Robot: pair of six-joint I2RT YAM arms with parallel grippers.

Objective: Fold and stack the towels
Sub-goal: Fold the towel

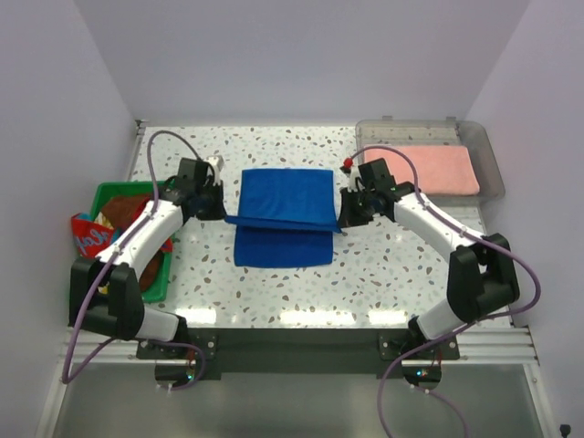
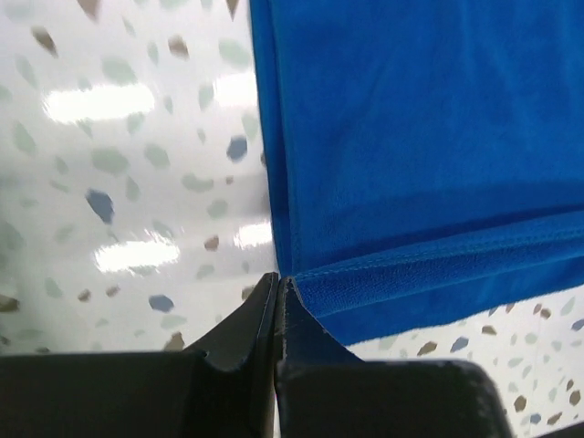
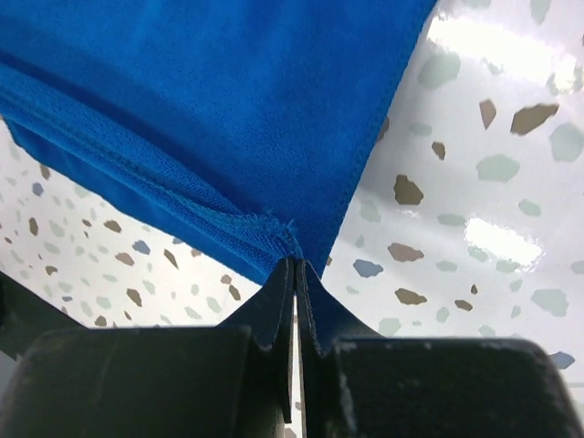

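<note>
Black fingers (image 2: 239, 333) of the left gripper (image 2: 276, 283) fill the bottom of the left wrist view, pressed together with a hemmed corner of the royal blue towel (image 2: 411, 137) pinched between their tips. The right wrist view shows the same on the other side: the right gripper (image 3: 294, 269) is clamped on a bunched corner of that towel, its stitched hem running away up and to the left. In both views the speckled white table (image 1: 274, 292) shows beneath the cloth, so the gripped corners are off the surface (how far off cannot be told). From the top view the towel sits in the middle of the table, between the two arms. One edge is stretched taut from gripper to gripper, and from it a broad panel runs toward the far side. A second, slightly narrower part lies flat on the table on the near side of the held edge, partly under it. The salmon pink towel (image 1: 438, 169) lies folded in the clear tray (image 1: 488, 160) at the far right corner, well apart from the blue one. At the left edge stands the green basket (image 1: 109, 192), partly hidden by the left arm. The brown towel (image 1: 123, 210) is crumpled in it, and the patterned blue-and-red towel (image 1: 87, 237) spills over its left rim. Each arm reaches in from its own side, with a purple cable looping from the base up to the wrist.
</note>
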